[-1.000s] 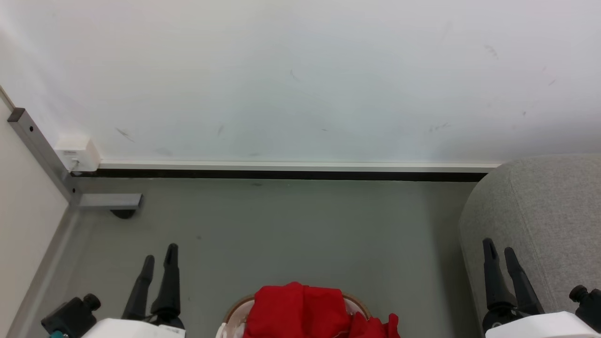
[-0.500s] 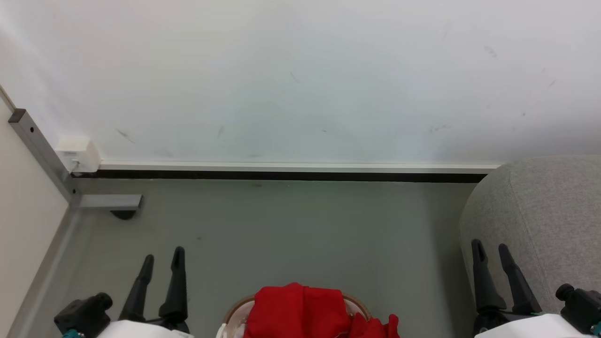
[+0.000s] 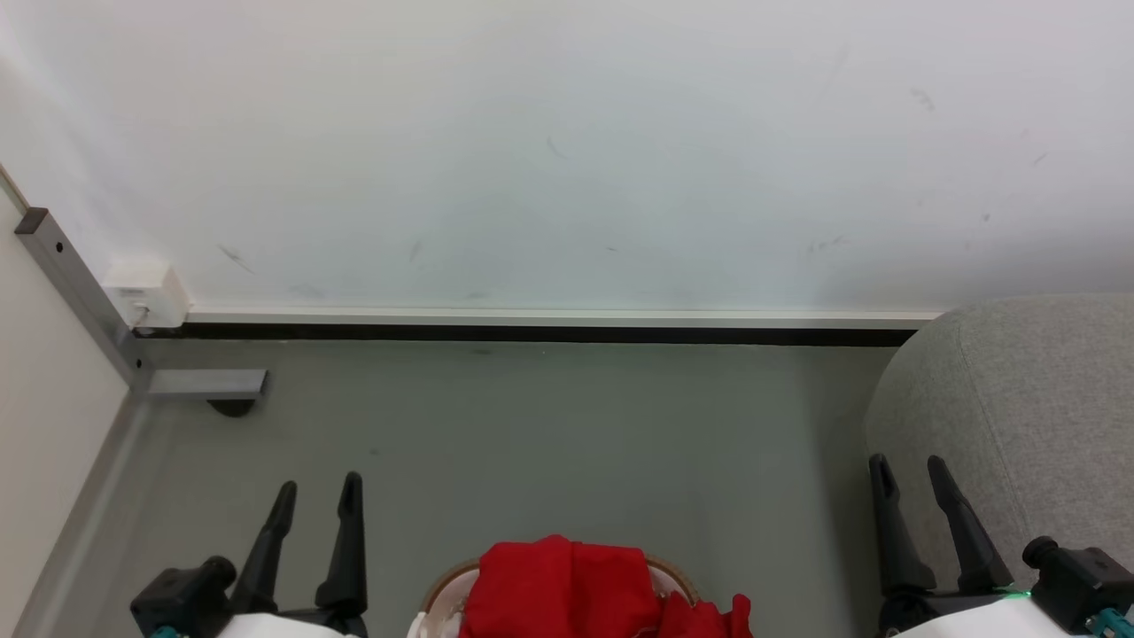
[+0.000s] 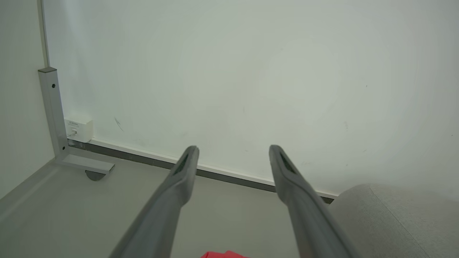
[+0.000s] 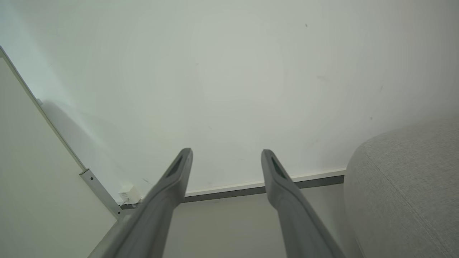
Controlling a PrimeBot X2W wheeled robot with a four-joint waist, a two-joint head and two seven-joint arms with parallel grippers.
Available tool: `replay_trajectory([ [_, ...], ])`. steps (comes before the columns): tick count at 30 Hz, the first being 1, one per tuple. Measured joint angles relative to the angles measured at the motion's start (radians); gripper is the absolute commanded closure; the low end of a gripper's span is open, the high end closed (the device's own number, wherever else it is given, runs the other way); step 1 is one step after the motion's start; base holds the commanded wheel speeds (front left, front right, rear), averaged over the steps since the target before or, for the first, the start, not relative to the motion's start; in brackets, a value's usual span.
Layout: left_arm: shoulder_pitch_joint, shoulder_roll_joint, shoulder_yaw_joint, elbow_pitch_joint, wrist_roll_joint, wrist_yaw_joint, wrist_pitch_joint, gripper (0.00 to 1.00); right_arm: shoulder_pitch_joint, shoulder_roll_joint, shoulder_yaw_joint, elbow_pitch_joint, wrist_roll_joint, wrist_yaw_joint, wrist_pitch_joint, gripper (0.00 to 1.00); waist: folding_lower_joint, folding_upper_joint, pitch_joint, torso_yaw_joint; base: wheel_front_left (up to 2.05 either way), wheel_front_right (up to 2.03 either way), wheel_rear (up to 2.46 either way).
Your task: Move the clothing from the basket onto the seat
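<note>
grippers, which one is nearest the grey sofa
The right gripper: in the head view it shows against the seat at lower right, while the left gripper stands over the floor, across the basket from it.

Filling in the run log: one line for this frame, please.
stage: pre-grasp | left gripper: open, empty | right gripper: open, empty | red clothing: in laundry basket, untouched | grey sofa: at robot's right
</note>
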Motion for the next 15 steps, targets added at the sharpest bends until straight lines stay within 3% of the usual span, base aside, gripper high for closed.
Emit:
replay_trajectory([
  [15, 0.007, 0.005, -0.015, -0.002, 0.123, 0.012, -0.035, 0.00, -0.001, -0.002, 0.003, 0.001, -0.105, 0.000, -0.034, 0.00, 0.0000, 0.0000, -0.002, -0.005, 0.00, 0.00, 0.00],
])
